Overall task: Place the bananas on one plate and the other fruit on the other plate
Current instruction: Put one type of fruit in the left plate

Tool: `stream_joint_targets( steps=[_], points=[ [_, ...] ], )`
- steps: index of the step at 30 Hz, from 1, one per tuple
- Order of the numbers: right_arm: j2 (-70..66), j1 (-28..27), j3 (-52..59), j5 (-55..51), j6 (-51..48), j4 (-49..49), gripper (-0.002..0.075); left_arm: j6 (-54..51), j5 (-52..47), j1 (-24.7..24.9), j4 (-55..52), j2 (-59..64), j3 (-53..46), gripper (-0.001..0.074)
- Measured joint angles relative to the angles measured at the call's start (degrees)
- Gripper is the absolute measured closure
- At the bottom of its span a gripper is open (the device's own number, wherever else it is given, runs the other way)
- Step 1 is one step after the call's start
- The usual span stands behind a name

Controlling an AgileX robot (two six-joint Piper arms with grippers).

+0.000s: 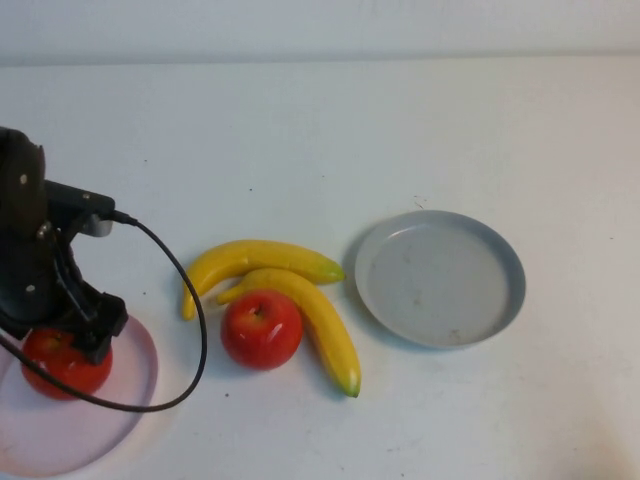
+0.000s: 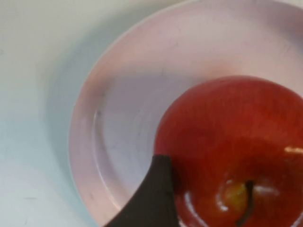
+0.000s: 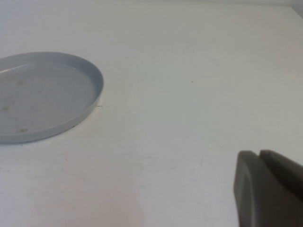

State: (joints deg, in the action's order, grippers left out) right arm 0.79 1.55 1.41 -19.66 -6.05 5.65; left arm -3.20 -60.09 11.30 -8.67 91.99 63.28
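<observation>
Our left gripper (image 1: 62, 345) is hiding most of one apple (image 1: 65, 365) on the pink plate (image 1: 135, 395) at the table's near-left corner; its jaws are open. The 2nd apple (image 1: 261, 329) and bananas (image 1: 290, 290) are sitting mid-table beside the grey-blue plate (image 1: 440, 278). Right gripper (image 3: 258, 189), closed, is hanging over bare table nr that plate.

Plain white bench (image 1: 330, 130) filling nearly the whole high view, matte, lightly marked with faint specks and scuffs. Along the far edge, a narrow pale band of wall (image 1: 320, 25), slightly greyer than the bench top. Soft, even light from above; only faint, blurred shadows on the surface. Same white bench top in both wrist views, partly covered by a plate in each.
</observation>
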Motion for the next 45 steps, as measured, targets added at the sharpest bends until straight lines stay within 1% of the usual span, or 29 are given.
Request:
stream_joint_targets(
  steps=[5,10,12,14,18,22,25,28,31,45],
  points=[
    [0.0,0.0,0.0,0.0,0.0,0.0,0.0743,1.2,-0.2,0.0,0.0,0.7,0.6,0.0067],
    [0.0,0.0,0.0,-0.1,0.0,0.0,0.0743,1.8,-4.2,0.0,2.6,-1.6,6.6,0.0067],
    [0.0,0.0,0.0,-0.1,0.0,0.0,0.0743,0.3,-5.8,0.4,5.4,-2.5,9.5,0.0066],
    [0.0,0.0,0.0,-0.1,0.0,0.0,0.0743,-3.5,-6.8,1.8,8.3,-3.0,11.6,0.0066],
    [0.0,0.0,0.0,-0.1,0.0,0.0,0.0743,-9.3,-4.8,8.8,12.6,-3.2,12.7,0.0066],
    [0.0,0.0,0.0,-0.1,0.0,0.0,0.0743,-13.4,0.5,17.8,11.5,-1.6,12.8,0.0066],
    [0.0,0.0,0.0,-0.1,0.0,0.0,0.0743,-14.5,2.4,22.7,9.1,0.0,12.8,0.0066],
    [0.0,0.0,0.0,-0.1,0.0,0.0,0.0743,-14.8,2.5,25.4,8.3,1.8,12.8,0.0066],
    [0.0,0.0,0.0,-0.1,0.0,0.0,0.0743,-14.2,2.5,26.1,7.6,2.8,12.8,0.0066],
    [0.0,0.0,0.0,-0.1,0.0,0.0,0.0743,-14.0,2.6,26.1,4.1,8.9,12.8,0.0066]
  ],
)
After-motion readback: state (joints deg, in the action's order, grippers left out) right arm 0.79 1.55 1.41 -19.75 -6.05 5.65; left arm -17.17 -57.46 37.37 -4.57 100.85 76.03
